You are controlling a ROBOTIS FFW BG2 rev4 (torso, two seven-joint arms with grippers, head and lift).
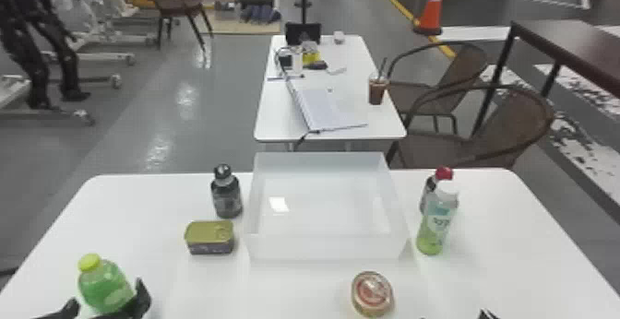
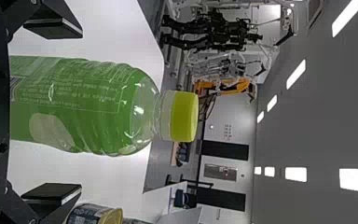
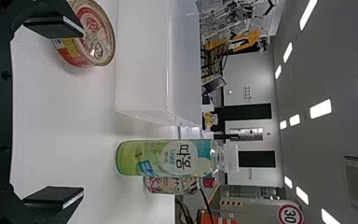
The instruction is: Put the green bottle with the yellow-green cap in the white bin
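With your left pincer (image 2: 81, 111) wide open around the green bottle (image 1: 102, 282) at the left of the table (image 1: 507, 249), closing, lifting, carrying and releasing into the white bin (image 1: 325, 248) all seem left to you; your right pincer (image 3: 83, 112) waits, spread wide.

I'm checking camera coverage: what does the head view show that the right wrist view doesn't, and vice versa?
Head view: green bottle with the yellow-green cap, rectangular tin, dark bottle.
Right wrist view: ceiling lights, round sign.
Both: white bin, round can, white-capped bottle, red-capped bottle.
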